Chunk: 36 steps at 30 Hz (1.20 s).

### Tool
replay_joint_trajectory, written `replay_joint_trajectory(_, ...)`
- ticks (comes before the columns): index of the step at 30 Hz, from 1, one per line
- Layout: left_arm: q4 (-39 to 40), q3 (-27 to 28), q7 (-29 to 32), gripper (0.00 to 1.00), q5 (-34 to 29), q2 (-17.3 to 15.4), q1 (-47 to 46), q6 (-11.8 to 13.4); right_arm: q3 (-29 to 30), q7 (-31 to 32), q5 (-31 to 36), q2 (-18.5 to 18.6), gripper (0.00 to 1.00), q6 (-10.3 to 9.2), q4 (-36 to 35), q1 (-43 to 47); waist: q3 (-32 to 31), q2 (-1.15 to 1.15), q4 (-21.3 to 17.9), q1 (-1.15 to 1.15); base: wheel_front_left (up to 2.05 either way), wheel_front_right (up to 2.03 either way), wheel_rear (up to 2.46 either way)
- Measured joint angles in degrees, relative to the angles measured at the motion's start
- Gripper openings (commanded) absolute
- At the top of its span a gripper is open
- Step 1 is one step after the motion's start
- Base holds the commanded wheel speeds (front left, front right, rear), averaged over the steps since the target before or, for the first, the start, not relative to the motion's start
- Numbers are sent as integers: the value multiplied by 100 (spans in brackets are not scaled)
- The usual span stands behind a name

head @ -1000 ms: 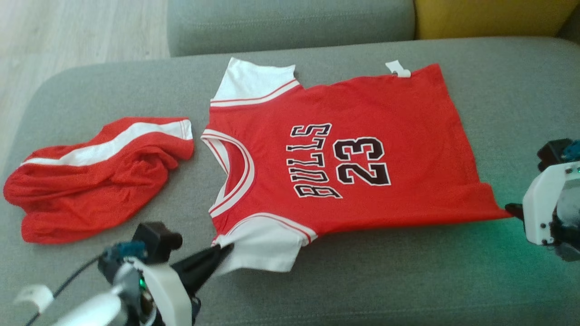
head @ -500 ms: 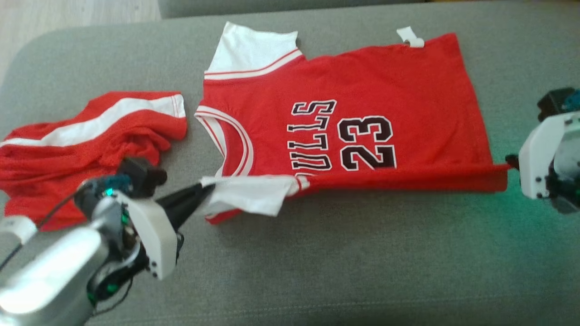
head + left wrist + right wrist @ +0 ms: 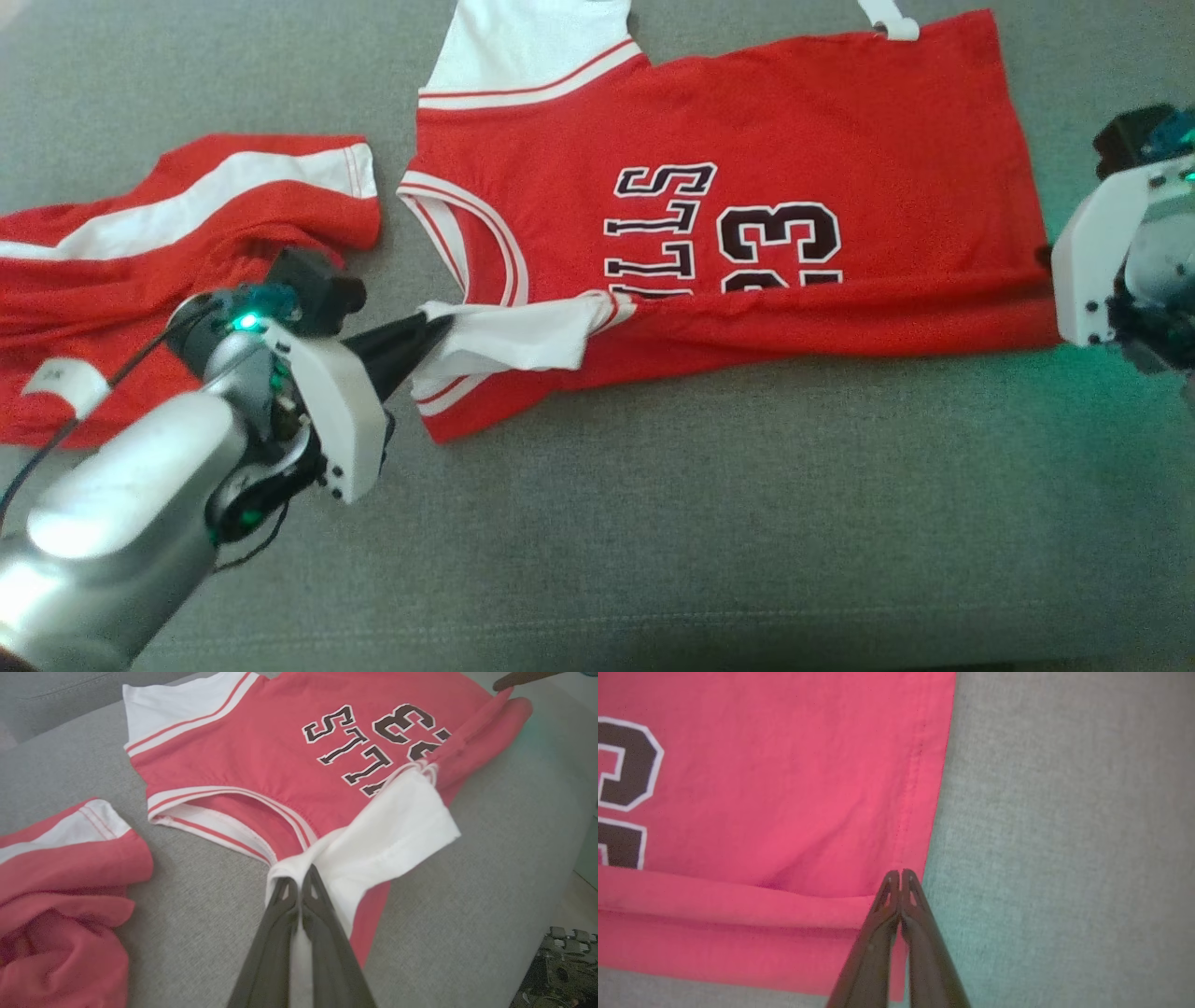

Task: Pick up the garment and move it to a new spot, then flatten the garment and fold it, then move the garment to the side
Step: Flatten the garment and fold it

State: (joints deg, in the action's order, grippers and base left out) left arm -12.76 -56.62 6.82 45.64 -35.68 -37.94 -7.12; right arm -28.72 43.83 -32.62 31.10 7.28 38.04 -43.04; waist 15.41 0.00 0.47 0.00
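The red jersey [image 3: 747, 131] lies spread on the grey sofa cushion [image 3: 747, 541] in front of me, neck opening toward my left and hem toward my right, with its black lettering and number facing up. My left tool [image 3: 441, 325] is pinched together on the near white sleeve [image 3: 513, 338]. In the left wrist view the two dark fingers meet with the white cloth bunched over their tips, and the sleeve is lifted and drawn over the jersey's front, close beside the striped neck trim. My right tool [image 3: 900, 873] is pressed together too, clamped on the near corner of the hem, and a strip of red cloth shows between its fingers lower down. Between the two tools the near edge of the jersey is turned over on itself in a long red fold running from sleeve to hem, and that fold covers the lower part of the lettering and of the number. Below my left tool a red corner with white trim hangs out from under the sleeve and rests on the cushion. The far sleeve [image 3: 523, 47] lies flat at the far edge, and a small white label [image 3: 892, 21] sticks out at the far hem corner. A pair of red shorts [image 3: 187, 243] with a white stripe sits crumpled to my left — just beside the neck opening, with a narrow strip of grey between them.
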Motion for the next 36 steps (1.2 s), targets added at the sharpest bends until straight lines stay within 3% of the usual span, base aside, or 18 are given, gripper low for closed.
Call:
replay_joint_trajectory(2, -56, -70, -66, 0, 120, 38, -151, -24, 24, -162, 197, -41, 0, 0, 124, -132, 66, 0, -6, 0, 0, 0, 0)
replay_joint_trajectory(3, -109, -75, -110, 0, 190, 64, -227, -38, 71, -269, 283, -69, 15, 0, 176, -194, 98, 0, -10, 0, 0, 0, 0)
replay_joint_trajectory(4, -192, -76, -141, 0, 236, 92, -314, -43, 119, -361, 346, -109, 100, 0, 225, -254, 126, 0, -14, 0, 0, 0, 0)
replay_joint_trajectory(5, -298, -76, -155, 9, 248, 124, -411, -43, 151, -441, 404, -172, 100, 0, 289, -310, 151, 0, -20, 0, 0, 0, 0)
replay_joint_trajectory(6, -413, -73, -221, 75, 245, 156, -497, -43, 153, -533, 470, -231, 100, 0, 338, -355, 170, 0, -28, 0, 0, 0, 0)
replay_joint_trajectory(7, -539, -46, -288, 100, 246, 192, -564, -41, 166, -651, 544, -299, 100, 0, 370, -376, 181, 0, -39, 0, 0, 0, 0)
replay_joint_trajectory(13, -1055, 116, -617, 100, 346, 527, -662, 94, 292, -1265, 695, -641, 100, 0, 635, -445, 118, 0, -106, 0, 0, 0, 0)
replay_joint_trajectory(16, -1224, 235, -915, 100, 352, 678, -662, 278, 296, -1745, 759, -710, 100, 0, 679, -436, 21, 0, -126, 0, 0, 0, 0)
replay_joint_trajectory(22, -1332, 764, -1825, 100, 553, 1034, -489, 809, 464, -3640, 849, -895, 100, 0, 312, -330, -232, 0, -149, 0, 0, 0, 0)
replay_joint_trajectory(23, -1332, 764, -1825, 100, 553, 1034, -489, 809, 464, -3640, 849, -895, 100, 0, 312, -330, -232, 0, -149, 0, 0, 0, 0)
replay_joint_trajectory(27, -1026, 1444, -2111, 100, 531, 1291, -44, 1259, 740, -4810, 1106, -1115, 100, 0, 132, 112, -424, 0, -170, 0, 0, 0, 0)
replay_joint_trajectory(31, -60, 2601, -2118, 100, -230, 1707, 739, 1574, 1551, -5614, 1550, -1515, 100, 0, 3, 626, -590, 0, -200, 0, 0, 0, 0)
replay_joint_trajectory(36, 467, 3404, -2151, 100, -1144, 2283, 1953, 1511, 2418, -5822, 2393, -2239, 100, 0, -810, 1410, -799, 0, -202, 0, 0, 0, 0)
